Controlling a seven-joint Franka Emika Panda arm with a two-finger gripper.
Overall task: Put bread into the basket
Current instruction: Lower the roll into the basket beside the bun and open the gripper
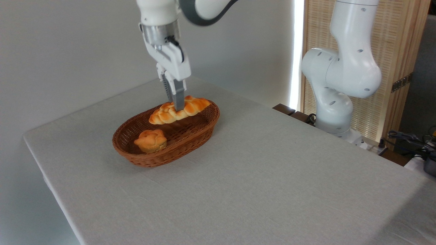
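With the gripper (pixel 177 106) clamped on the braided loaf (pixel 179 110) over the wicker basket's (pixel 177 146) far end, release might tip it onto the rim.

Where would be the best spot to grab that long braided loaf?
Around its middle, from straight above, fingers closing across the narrow width. The braided loaf is long with tapered ends and is held over the wicker basket, so the centre balances it; the gripper grips there now.
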